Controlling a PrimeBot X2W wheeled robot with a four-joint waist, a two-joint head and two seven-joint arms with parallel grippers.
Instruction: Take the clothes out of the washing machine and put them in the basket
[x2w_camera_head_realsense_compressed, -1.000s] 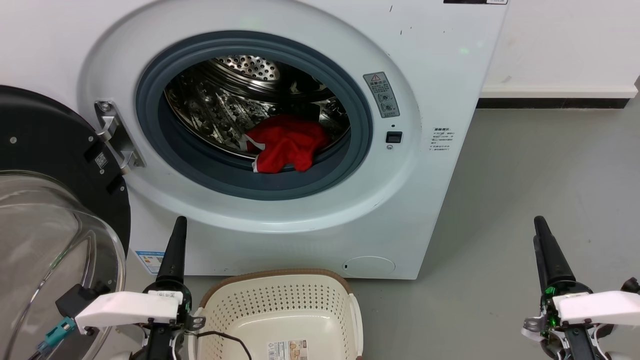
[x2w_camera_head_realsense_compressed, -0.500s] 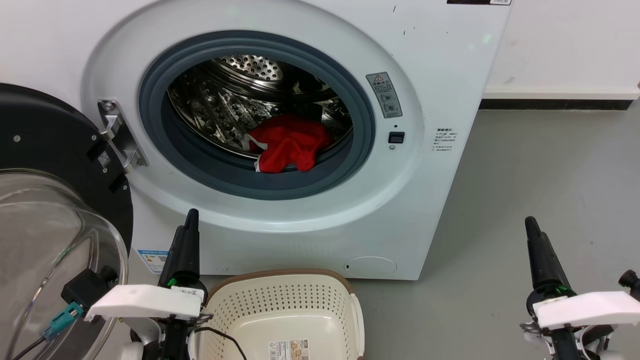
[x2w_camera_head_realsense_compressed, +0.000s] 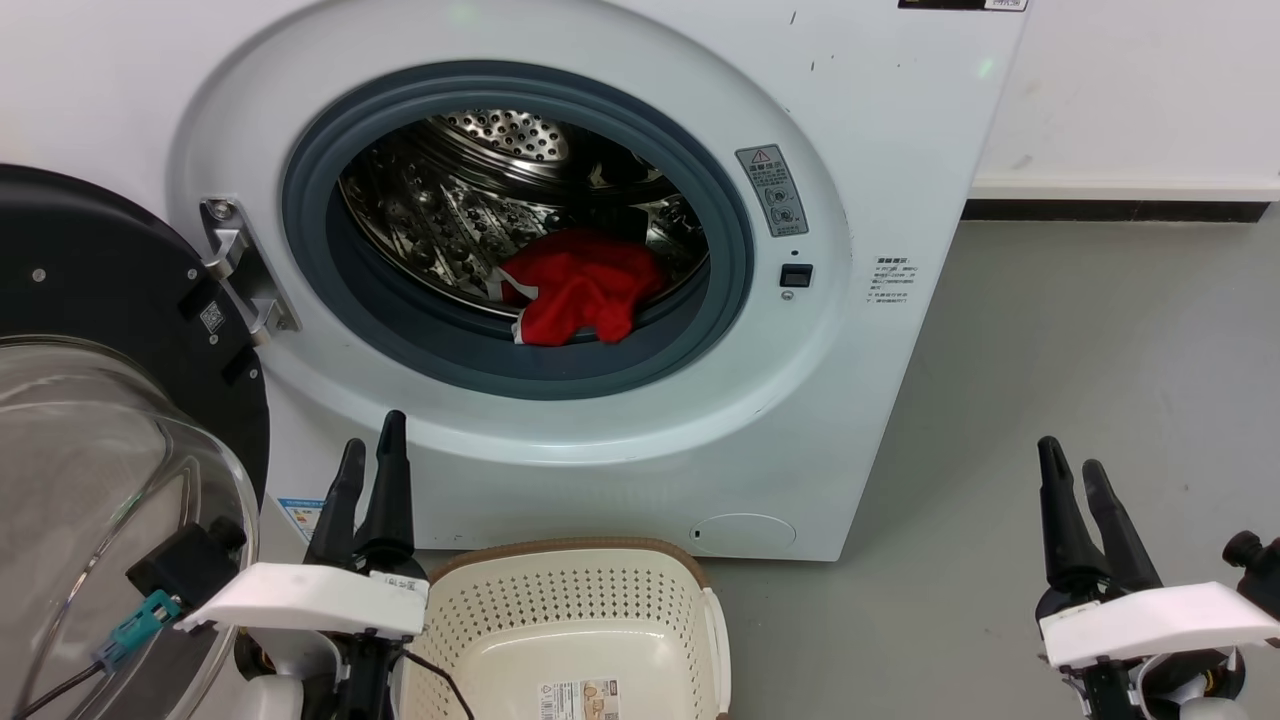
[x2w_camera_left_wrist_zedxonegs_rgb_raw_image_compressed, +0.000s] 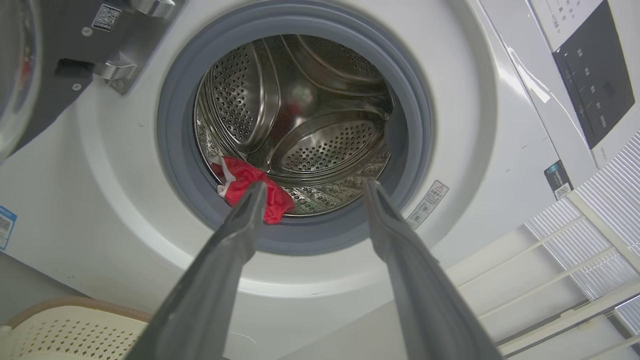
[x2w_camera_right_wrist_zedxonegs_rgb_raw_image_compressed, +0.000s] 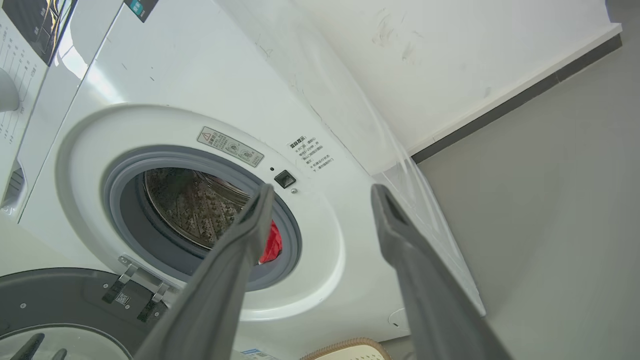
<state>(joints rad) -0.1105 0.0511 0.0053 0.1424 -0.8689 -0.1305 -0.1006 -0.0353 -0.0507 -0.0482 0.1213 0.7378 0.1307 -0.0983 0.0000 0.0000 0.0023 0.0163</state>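
- At the drum's (x2w_camera_head_realsense_compressed: 450, 220) near lip: one red garment, the clothes (x2w_camera_head_realsense_compressed: 580, 285), bunched, with white trim on its left side and its lower edge against the grey rubber ring (x2w_camera_head_realsense_compressed: 330, 300).
- One washing machine (x2w_camera_head_realsense_compressed: 850, 400), white, front-loading. Its one door (x2w_camera_head_realsense_compressed: 90, 290) is swung wide to the left.
- One basket (x2w_camera_head_realsense_compressed: 560, 549), cream with a brown rim, on the floor (x2w_camera_head_realsense_compressed: 1080, 350) just in front of the machine, below the opening. One printed label (x2w_camera_head_realsense_compressed: 575, 695) on its bottom.
- Two grippers, both low and near, well apart from the garment.
- Left gripper (x2w_camera_head_realsense_compressed: 372, 432): beside the basket's left corner, its two fingers spread, pointing at the machine front.
- Right gripper (x2w_camera_head_realsense_compressed: 1068, 455): far right over bare floor, its two fingers likewise spread.
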